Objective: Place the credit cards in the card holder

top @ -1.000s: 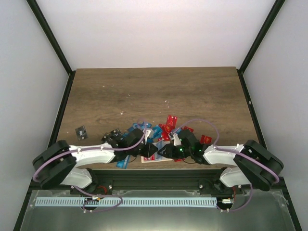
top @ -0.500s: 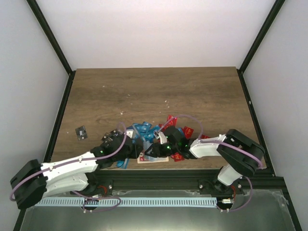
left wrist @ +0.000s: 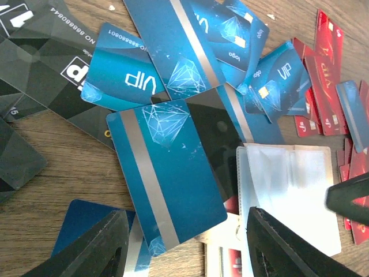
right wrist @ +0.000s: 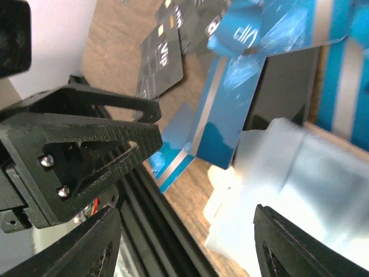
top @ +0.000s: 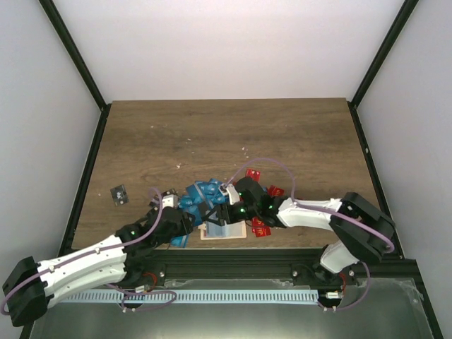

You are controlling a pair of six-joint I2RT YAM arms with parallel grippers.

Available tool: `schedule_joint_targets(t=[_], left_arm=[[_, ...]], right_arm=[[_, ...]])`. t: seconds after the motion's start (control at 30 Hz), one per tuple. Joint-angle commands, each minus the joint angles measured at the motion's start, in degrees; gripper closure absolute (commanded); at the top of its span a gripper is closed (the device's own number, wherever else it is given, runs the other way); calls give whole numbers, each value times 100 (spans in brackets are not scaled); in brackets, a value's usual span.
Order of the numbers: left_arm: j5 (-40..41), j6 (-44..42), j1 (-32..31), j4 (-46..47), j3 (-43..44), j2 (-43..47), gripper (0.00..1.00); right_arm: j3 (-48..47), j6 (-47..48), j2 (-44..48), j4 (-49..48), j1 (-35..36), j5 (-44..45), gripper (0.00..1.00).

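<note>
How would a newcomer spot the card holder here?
On the wooden table, find the credit cards piled near the front edge. At their near side lies the card holder: pale, with clear sleeves, unlike the blue, red and black cards.

I see blue, red and black credit cards (left wrist: pixel 167 173) heaped flat, overlapping; card holder (left wrist: pixel 288 196) lies open against the pile, clear sleeves up.

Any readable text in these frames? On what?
"VIP": blue card, upside down.
"VIP": second blue card.
"VIP": third blue card.
"VIP": black card, right wrist view.
"NO 8888...": left black card, remaining digits unsure.
Red cards: print too blurred.
</note>
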State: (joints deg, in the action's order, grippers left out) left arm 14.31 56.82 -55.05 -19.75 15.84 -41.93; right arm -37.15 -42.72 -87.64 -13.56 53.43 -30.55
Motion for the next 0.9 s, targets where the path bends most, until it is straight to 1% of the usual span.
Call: schedule_joint_targets(t=[0.0,0.07,0.13,0.2,0.37,0.53,0.63,0.73,0.87], left_arm=[[148,156,23,-177,-54,-78,43],[121,203,22,-171,-69,-184,43],[115,236,21,-111,-108,-210,42],[160,265,22,-32,-160,-338,40],[202,155,46,332,-218,-551,40],[-173,-106,126,918,-312,-689,34],[-325,-222,226,1104,-309,-851,32],[-451,-302,377,1287,-328,-1009,32],[-817,-354,640,1643,-417,-1281,32]], right_arm=[[-274,473,524,1245,18,1373,36],[-212,504,643,1478,18,1682,37],[-93,488,684,1487,18,1710,40],[78,447,659,1249,23,1454,46],[237,397,230,496,81,766,55],[120,426,-113,203,174,538,59],[69,465,-276,274,219,671,59],[65,451,-423,604,229,1127,60],[291,378,-498,840,228,1432,60]])
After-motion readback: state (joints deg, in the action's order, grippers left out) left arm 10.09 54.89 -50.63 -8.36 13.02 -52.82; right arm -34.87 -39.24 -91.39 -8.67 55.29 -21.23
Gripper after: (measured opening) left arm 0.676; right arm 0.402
